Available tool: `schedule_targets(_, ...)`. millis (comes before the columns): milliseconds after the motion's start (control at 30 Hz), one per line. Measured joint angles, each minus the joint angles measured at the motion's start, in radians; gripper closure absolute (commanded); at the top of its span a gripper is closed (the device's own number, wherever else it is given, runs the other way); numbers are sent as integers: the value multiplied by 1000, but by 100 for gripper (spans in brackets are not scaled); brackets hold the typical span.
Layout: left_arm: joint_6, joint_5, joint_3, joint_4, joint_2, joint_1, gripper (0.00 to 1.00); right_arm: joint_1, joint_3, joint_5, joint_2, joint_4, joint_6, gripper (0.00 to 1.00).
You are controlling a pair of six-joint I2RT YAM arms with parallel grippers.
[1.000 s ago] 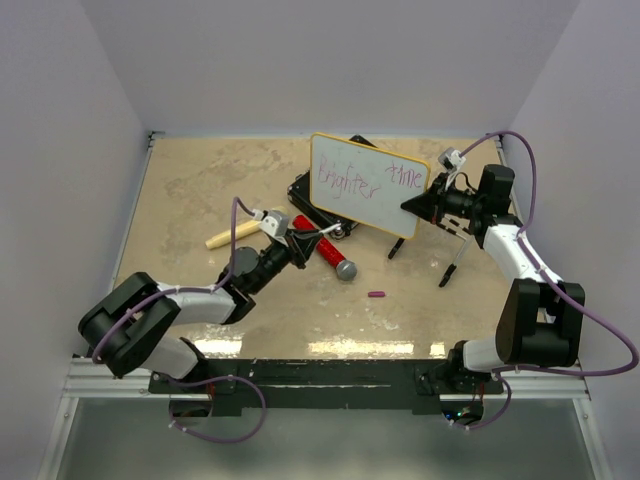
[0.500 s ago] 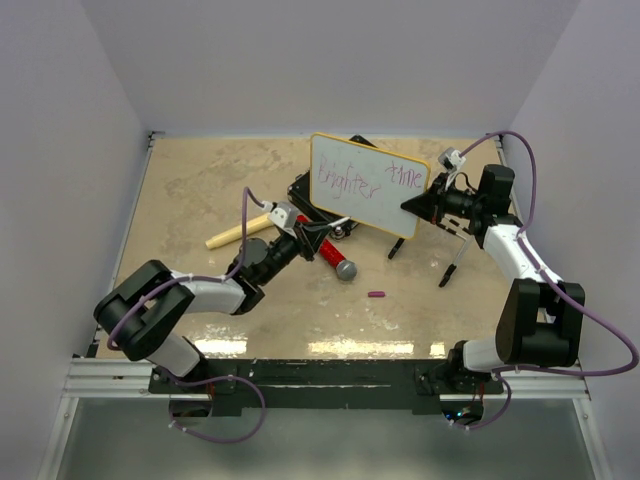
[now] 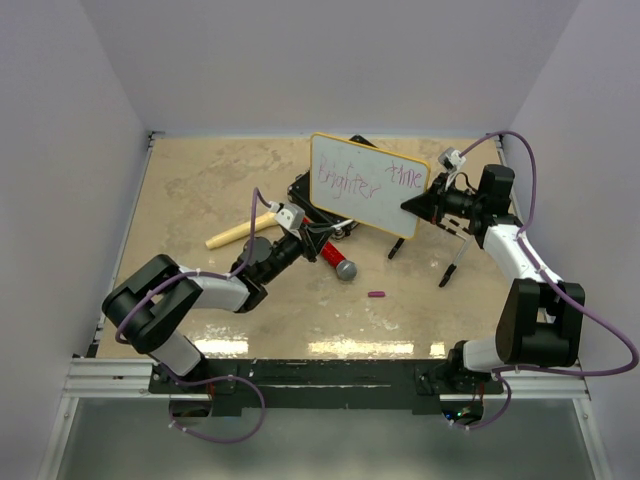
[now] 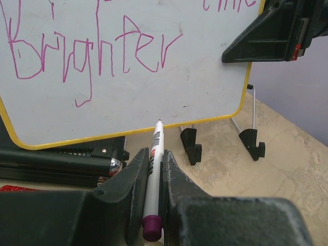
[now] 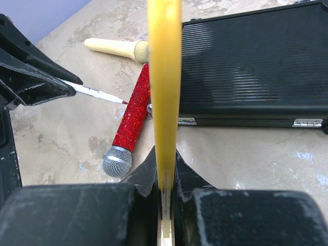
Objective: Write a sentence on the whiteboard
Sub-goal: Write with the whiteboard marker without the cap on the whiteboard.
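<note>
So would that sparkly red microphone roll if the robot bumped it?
Probably: the microphone is round and lies flat on the table. Its mesh head looks fatter than the handle, so it would likely curve, not roll straight. It looks stiff.

Lilac walls (image 3: pixel 300 60), beige tabletop (image 3: pixel 190 190).

- Case (image 3: pixel 302 188) on the bench (image 3: pixel 200 180), behind the whiteboard (image 3: pixel 370 185) at 10 o'clock.
- Microphone (image 3: pixel 333 257) and left tool (image 3: pixel 312 233) with marker (image 4: pixel 156 143) at its 7 o'clock; marker cap (image 3: pixel 376 294) at 6.
- Right tool (image 3: pixel 415 203) on its 3 o'clock edge.
</note>
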Motion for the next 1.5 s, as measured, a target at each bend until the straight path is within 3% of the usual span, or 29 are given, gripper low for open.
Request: schedule_targets(1500, 25, -2, 47, 68, 130, 7, 100, 16, -3, 0, 0, 16, 2, 100)
